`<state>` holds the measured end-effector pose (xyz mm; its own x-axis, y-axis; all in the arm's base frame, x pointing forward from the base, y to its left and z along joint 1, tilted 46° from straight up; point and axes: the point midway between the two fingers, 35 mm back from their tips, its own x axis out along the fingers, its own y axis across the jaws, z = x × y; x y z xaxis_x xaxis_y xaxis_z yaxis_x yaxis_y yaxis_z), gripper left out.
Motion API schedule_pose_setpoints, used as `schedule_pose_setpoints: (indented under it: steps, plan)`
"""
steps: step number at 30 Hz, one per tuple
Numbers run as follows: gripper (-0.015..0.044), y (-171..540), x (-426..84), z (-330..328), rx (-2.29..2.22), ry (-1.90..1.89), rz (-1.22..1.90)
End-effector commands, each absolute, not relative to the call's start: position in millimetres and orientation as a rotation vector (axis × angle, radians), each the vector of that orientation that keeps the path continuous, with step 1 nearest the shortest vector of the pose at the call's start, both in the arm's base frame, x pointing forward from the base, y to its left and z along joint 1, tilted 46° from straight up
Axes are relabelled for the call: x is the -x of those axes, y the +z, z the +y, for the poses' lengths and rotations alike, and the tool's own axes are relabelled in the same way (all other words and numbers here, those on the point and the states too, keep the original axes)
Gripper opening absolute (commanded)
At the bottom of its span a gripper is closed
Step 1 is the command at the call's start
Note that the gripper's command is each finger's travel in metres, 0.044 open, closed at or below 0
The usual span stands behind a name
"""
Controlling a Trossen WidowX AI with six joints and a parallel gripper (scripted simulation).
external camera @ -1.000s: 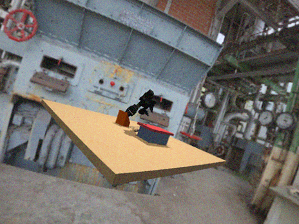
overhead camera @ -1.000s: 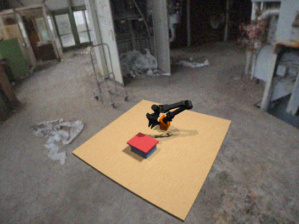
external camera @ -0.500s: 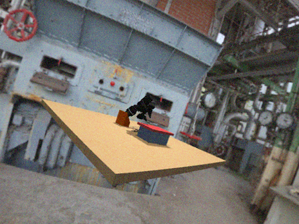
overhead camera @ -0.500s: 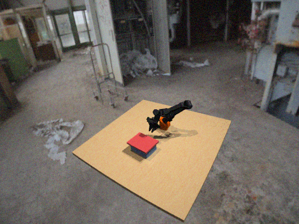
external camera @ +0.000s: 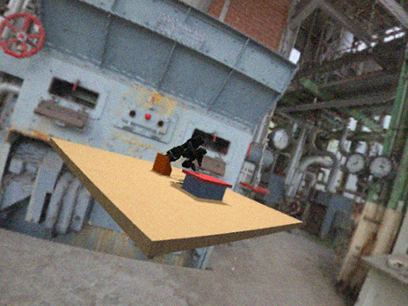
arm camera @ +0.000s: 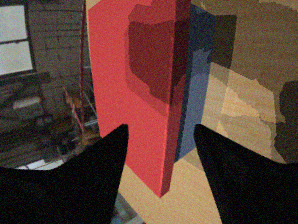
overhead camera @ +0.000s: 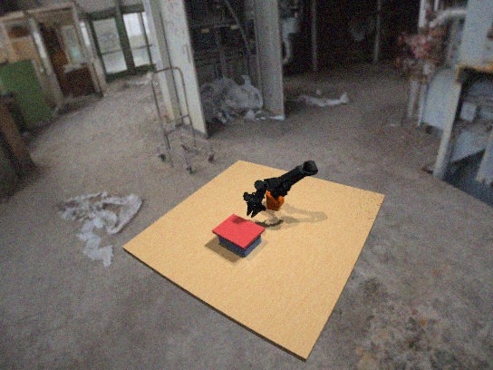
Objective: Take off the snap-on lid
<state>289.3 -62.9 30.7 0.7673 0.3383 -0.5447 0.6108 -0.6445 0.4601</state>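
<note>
The parallel-jaw gripper (overhead camera: pixel 255 215) (external camera: pixel 196 169) (arm camera: pixel 161 129) stands parted and unloaded beside the storage box (overhead camera: pixel 237 248) (external camera: pixel 203 190) (arm camera: pixel 192 117). Outward from its fingertips lies the near overhanging edge of the red snap-on lid (overhead camera: pixel 238 230) (external camera: pixel 208 178) (arm camera: pixel 132 100), seated on the box.

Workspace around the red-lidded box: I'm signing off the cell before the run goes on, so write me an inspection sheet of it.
Surface: pale wood-toned table top, shadows on it.
Job's things: red lid lies on the blue storage box, overhanging its walls.
Clutter: a small orange block on the table, beside the arm.
Gripper: fingers apart, beside the lid's edge, nothing held.
Cables: nothing seen.
Surroundings: worn industrial hall; crumpled pale sheeting and a wheeled metal frame on the floor, red handwheel on the left.
</note>
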Motion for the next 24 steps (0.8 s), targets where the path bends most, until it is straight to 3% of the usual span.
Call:
schedule_pose_setpoints:
  steps: [1, 24]
  plan:
    - [0.0235, 24.4, -295.2, -60.0, -2.317, -0.559, 0.711]
    - [0.0235, 5.1, -321.3, -44.0, -2.325, -0.549, 0.706]
